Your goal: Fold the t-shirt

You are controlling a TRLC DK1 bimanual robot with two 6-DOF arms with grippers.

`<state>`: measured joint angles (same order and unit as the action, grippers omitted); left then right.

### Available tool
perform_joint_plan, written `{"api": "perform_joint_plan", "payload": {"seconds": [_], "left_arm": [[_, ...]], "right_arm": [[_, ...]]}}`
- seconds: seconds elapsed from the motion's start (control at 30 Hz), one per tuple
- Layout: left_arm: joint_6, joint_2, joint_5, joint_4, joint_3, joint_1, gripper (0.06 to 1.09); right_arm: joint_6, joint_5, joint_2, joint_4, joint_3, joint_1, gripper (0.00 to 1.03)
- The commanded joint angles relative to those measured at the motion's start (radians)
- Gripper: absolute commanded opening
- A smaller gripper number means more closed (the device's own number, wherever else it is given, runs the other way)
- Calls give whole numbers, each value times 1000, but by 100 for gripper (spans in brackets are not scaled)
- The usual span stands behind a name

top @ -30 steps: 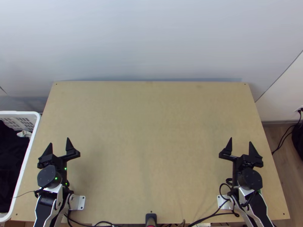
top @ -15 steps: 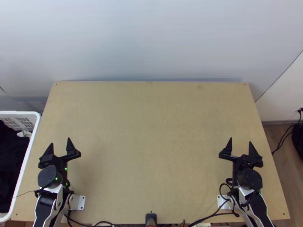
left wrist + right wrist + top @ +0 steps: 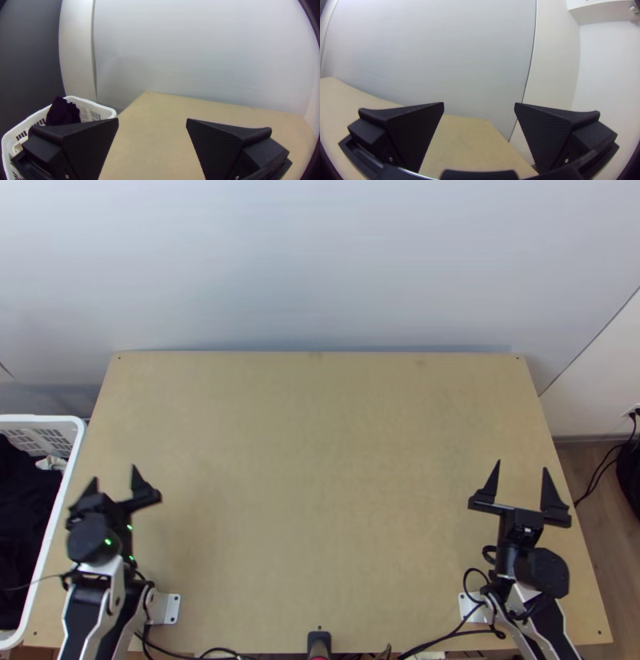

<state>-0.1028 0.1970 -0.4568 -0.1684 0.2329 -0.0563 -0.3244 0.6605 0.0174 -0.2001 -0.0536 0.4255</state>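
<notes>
Swinging a little outward since the last earlier frame, the left gripper (image 3: 114, 473) is edging toward the white basket (image 3: 74, 456), while the right gripper (image 3: 522, 464) is shifting slightly outward and away from its base. Dark cloth (image 3: 63, 113), presumably including the t-shirt, is lying bunched inside that basket beside the table's left edge, rising above the far rim in the left wrist view; which piece is the shirt I cannot tell. A small pale piece (image 3: 52, 462) is resting among it. Just beside the basket, the left gripper is holding its fingers wide apart with nothing between them. Across the table (image 3: 320, 484), the right gripper is likewise keeping its fingers spread and bare.

Fetching the shirt is probably the step now beginning, with the folding itself still waiting. Next, the left arm is likely needing to lift over the rim, lower into the cloth and close on a single garment; pulling out a tangle is the main risk. Meanwhile the right arm is probably standing by to help spread it.
</notes>
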Motion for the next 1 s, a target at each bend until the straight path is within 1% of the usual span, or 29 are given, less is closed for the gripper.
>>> {"api": "perform_joint_plan", "payload": {"seconds": [0.0, 0.07, 0.13, 0.23, 0.3, 0.4, 0.43, 0.53, 0.63, 0.8, 0.9, 0.97], "left_arm": [[6, 269, 0, 9, 279, 194, 105], [5, 378, 1, -48, 418, 251, 105], [-8, 496, 0, -163, 576, 288, 105], [-69, 625, 1, -301, 750, 426, 105], [-100, 674, 13, -345, 803, 516, 105], [-107, 714, 69, -362, 812, 658, 104], [-107, 728, 96, -365, 807, 704, 104], [-107, 766, 147, -344, 770, 842, 104], [-103, 811, 216, -249, 694, 978, 104], [-67, 921, 221, -118, 582, 1130, 104], [-69, 990, 221, -45, 540, 1194, 103], [-69, 1042, 219, -23, 528, 1225, 103]], "right_arm": [[-8, -4, 170, 50, -173, 13, 98], [62, -1, 291, 110, -273, 12, 98], [145, -1, 417, 189, -382, 4, 98], [278, 1, 573, 324, -545, 1, 98], [380, -1, 651, 421, -641, 1, 98], [515, -2, 736, 570, -753, 9, 98], [545, -4, 754, 604, -775, 18, 98], [602, -13, 765, 654, -793, 52, 98], [617, -30, 760, 660, -781, 47, 98], [617, -29, 759, 660, -746, 29, 98], [617, -29, 754, 659, -723, 22, 98], [617, -30, 751, 659, -709, 19, 98]]}}
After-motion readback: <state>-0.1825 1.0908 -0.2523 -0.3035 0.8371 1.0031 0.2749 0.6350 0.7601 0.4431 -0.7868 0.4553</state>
